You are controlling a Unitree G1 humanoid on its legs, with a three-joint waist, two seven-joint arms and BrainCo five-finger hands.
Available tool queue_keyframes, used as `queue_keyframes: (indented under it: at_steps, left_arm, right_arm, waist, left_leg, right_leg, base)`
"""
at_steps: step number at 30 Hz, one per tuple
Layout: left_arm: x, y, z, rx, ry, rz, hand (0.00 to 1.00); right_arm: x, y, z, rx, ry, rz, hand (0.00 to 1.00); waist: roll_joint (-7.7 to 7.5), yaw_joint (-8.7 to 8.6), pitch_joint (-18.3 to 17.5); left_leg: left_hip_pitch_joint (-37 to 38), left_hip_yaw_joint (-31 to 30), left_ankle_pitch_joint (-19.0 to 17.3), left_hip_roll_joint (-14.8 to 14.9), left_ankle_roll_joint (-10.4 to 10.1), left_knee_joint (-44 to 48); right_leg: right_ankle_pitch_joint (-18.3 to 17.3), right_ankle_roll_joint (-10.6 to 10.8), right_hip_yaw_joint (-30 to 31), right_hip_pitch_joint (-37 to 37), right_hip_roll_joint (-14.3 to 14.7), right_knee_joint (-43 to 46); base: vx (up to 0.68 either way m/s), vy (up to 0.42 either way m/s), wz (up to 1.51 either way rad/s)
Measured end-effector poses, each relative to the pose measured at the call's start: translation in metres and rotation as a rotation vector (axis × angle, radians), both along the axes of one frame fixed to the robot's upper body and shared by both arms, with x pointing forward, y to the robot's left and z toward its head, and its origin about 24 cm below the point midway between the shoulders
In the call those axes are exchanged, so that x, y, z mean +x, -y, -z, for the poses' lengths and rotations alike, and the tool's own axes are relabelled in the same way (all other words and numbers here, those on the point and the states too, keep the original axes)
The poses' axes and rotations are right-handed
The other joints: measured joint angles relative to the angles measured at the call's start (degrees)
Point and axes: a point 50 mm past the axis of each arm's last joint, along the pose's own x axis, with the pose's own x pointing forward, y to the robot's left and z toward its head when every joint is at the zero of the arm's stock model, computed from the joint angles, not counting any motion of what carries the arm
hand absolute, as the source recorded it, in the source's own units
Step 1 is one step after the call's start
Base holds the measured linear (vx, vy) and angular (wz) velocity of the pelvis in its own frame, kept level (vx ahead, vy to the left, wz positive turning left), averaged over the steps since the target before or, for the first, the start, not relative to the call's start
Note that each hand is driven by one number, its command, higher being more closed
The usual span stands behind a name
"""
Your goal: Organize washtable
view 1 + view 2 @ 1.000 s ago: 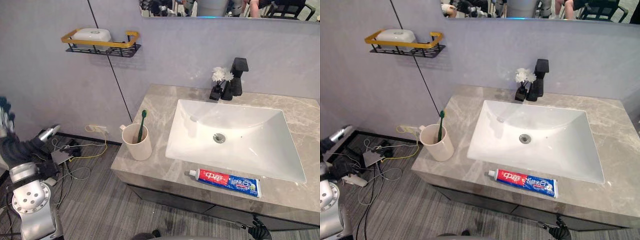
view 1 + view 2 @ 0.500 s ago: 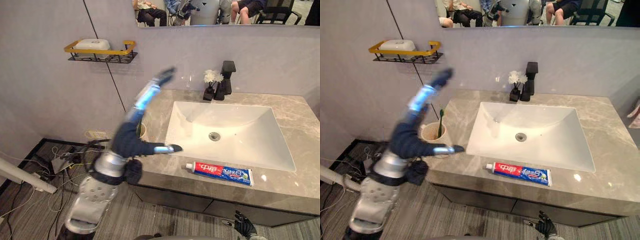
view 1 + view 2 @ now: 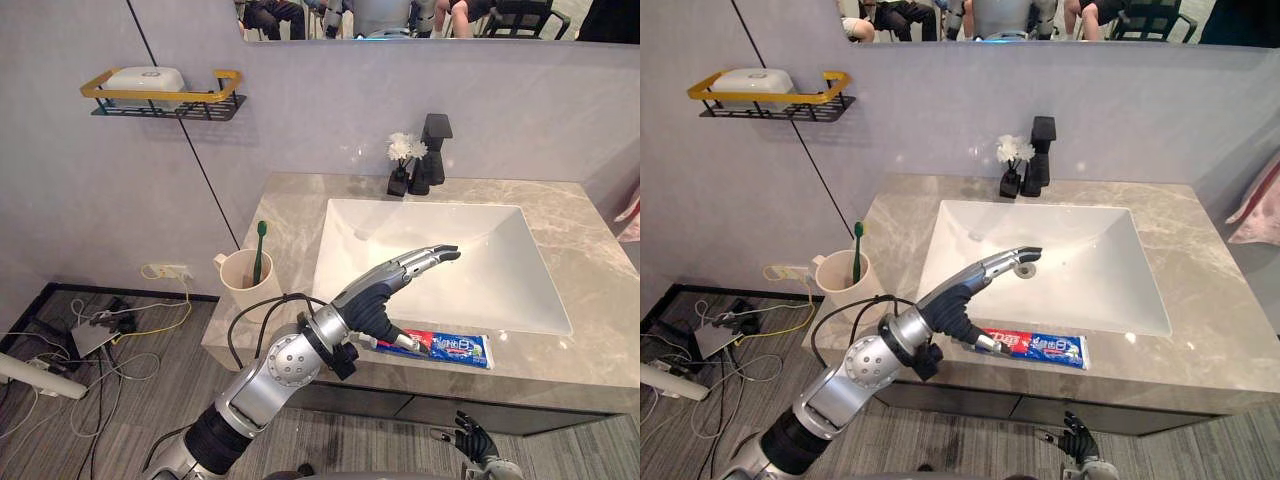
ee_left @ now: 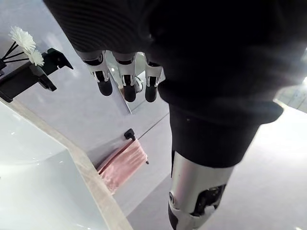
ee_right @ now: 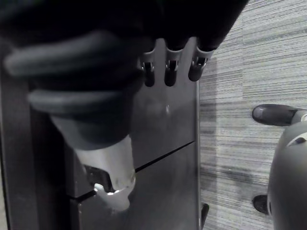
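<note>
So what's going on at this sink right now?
The robot is tidying a washtable. Its left hand, fingers straight and holding nothing, is stretched out over the front of the counter, above the toothpaste tube that lies in front of the white sink. A green toothbrush stands in the beige cup at the counter's left corner. The right hand hangs open below the counter.

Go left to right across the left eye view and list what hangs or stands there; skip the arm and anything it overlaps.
wall rack holding soap → cup with green toothbrush → white flowers → black faucet
</note>
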Motion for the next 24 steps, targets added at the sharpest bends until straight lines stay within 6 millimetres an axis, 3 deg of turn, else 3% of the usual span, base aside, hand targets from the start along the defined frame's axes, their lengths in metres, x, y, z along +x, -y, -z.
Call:
queue_keyframes:
  at_steps: [3, 7, 24]
  left_arm:
    - [0.005, 0.000, 0.020, 0.090, -0.047, -0.031, 0.00]
    - [0.009, -0.002, 0.032, 0.156, -0.051, -0.059, 0.00]
    - [0.017, -0.004, 0.055, 0.288, -0.014, -0.165, 0.00]
  right_arm:
    - [0.000, -0.001, 0.000, 0.000, 0.000, -0.002, 0.00]
    - [0.002, -0.002, 0.000, 0.002, 0.004, -0.001, 0.00]
    - [0.004, -0.007, 0.000, 0.003, 0.010, 0.012, 0.00]
  waist:
    - [-0.24, -0.77, -0.13]
    - [-0.30, -1.33, -0.17]
    - [-1.04, -1.48, 0.35]
  left_leg:
    - [1.02, -0.03, 0.03, -0.02, 0.02, -0.94]
    - [0.91, -0.03, 0.40, 0.03, -0.08, -1.47]
    - [2.17, -0.14, 0.73, 0.09, -0.21, -2.42]
  right_leg:
    - [0.24, 0.07, -0.10, 0.87, 0.10, -0.92]
    - [1.01, -0.02, -0.11, 1.02, 0.38, -2.22]
    - [1.16, 0.00, -0.94, 2.81, 0.56, -3.53]
  base:
    - [-0.02, -0.002, -0.03]
    - [0.00, 0.000, 0.00]
    - [-0.01, -0.002, 0.02]
